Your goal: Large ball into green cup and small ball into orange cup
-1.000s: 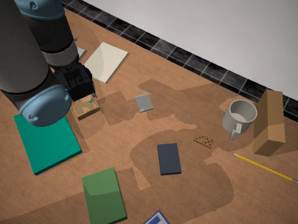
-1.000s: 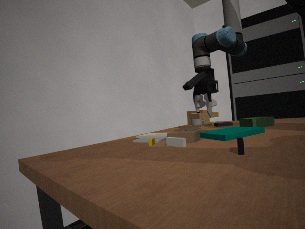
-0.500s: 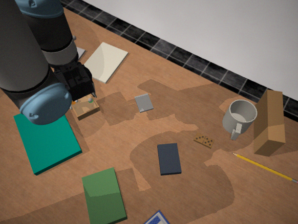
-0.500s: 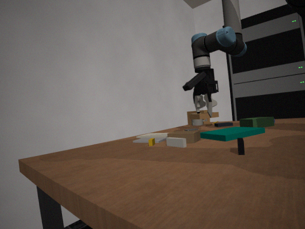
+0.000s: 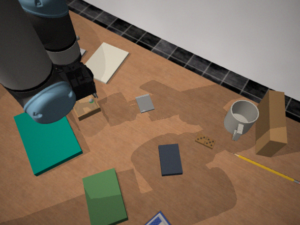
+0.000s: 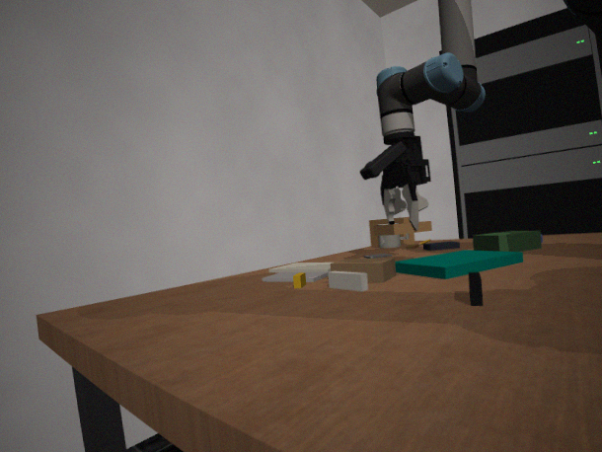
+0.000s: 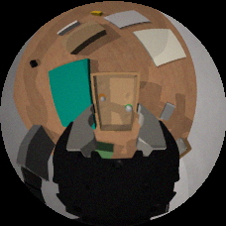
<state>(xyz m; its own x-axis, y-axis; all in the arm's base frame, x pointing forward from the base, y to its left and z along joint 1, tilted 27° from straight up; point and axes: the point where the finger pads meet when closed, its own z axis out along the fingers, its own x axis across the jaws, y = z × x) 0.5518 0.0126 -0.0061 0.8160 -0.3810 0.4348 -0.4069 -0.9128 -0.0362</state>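
The wooden puzzle (image 5: 86, 108) (image 6: 423, 226) (image 7: 115, 86) is a small shallow tray with a clear cover. My gripper (image 5: 92, 96) (image 6: 404, 222) (image 7: 115, 104) is shut on its near end and holds it a little above the table, beside the teal slab. In the wrist view a white ball (image 7: 128, 106) sits at the green cup on the right side, and it also shows in the top view (image 5: 91, 100). A smaller ball (image 7: 102, 98) sits at the orange cup on the left side. The arm hides part of the puzzle in the top view.
A teal slab (image 5: 46, 142) (image 7: 69, 91) lies left of the puzzle, a cream slab (image 5: 106, 61) behind it, and a grey card (image 5: 145, 103) to its right. A green block (image 5: 104, 194), a dark blue slab (image 5: 170, 159), a domino (image 5: 205, 140), a mug (image 5: 242, 116), a tall box (image 5: 270, 123) and a pencil (image 5: 265, 168) lie farther off.
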